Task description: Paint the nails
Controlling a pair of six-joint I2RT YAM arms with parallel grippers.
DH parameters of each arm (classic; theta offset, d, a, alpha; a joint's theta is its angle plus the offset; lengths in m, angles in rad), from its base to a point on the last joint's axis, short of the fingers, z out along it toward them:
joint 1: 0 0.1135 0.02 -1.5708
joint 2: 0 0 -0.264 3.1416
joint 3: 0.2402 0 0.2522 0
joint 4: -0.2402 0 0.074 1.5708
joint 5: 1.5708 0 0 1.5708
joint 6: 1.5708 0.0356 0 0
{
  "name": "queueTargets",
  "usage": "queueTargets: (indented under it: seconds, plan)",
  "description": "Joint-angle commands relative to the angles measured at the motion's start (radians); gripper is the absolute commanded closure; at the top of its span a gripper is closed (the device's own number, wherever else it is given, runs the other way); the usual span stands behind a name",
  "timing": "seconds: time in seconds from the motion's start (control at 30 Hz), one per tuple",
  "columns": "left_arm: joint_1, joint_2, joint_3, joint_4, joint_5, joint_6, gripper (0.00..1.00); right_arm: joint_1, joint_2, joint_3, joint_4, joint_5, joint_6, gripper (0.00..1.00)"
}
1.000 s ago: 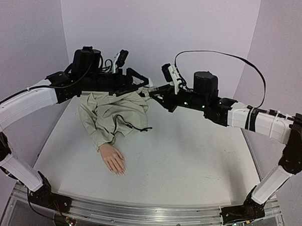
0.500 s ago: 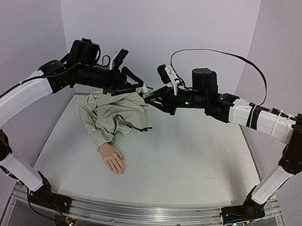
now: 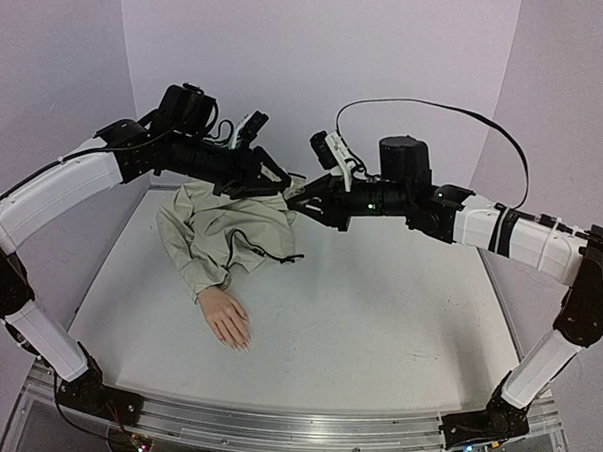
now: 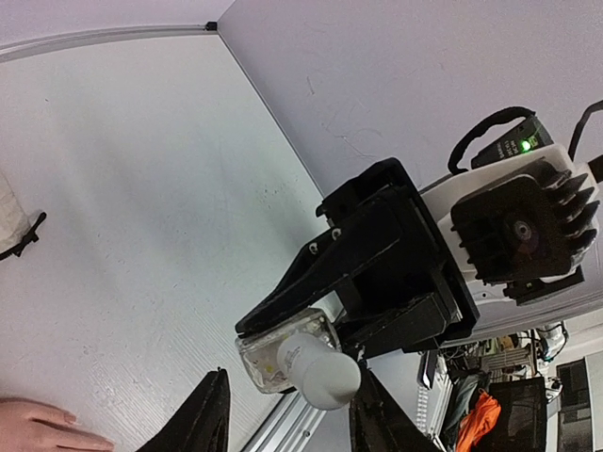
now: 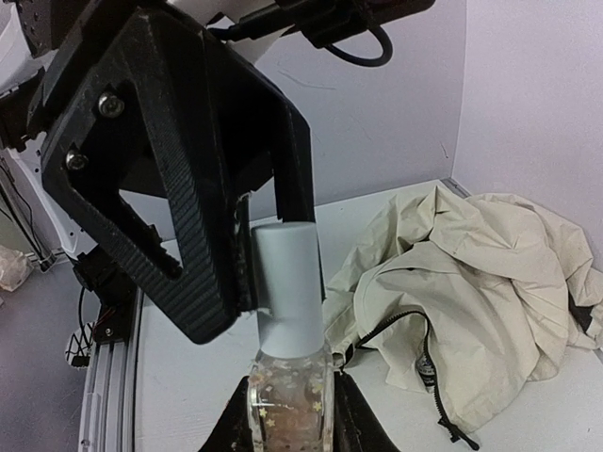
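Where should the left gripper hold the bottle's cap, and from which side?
Grip the white cap across its round sides, coming in along its axis from the top end. The right gripper clamps the glass bottle below, leaving only the cap free, and the left gripper's open fingers sit either side of it.

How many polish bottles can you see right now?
1. The clear bottle with a pale cap is clamped in the right hand, raised over the table's far side, its cap between the fingers of the left hand. The jacket could hide others.
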State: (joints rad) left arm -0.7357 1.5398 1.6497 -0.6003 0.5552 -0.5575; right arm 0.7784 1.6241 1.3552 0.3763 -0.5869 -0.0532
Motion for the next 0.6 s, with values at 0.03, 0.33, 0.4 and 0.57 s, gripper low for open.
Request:
queueTargets:
  seconds: [0.03,0.33,0.4,0.57]
  plan:
    - [0.002,0.001,0.071,0.016,0.002,0.025,0.57,0.001,0.01,0.061,0.021,-0.028,-0.013,1.0]
    - [0.002,0.022,0.082,0.016,0.001,0.034,0.64,0.001,0.025,0.073,0.018,-0.028,-0.013,1.0]
    - [0.003,0.023,0.082,0.016,-0.004,0.036,0.65,0.001,0.028,0.075,0.018,-0.028,-0.013,1.0]
    - [0.002,0.031,0.087,0.016,-0.013,0.036,0.67,0.001,0.037,0.082,0.015,-0.035,-0.015,1.0]
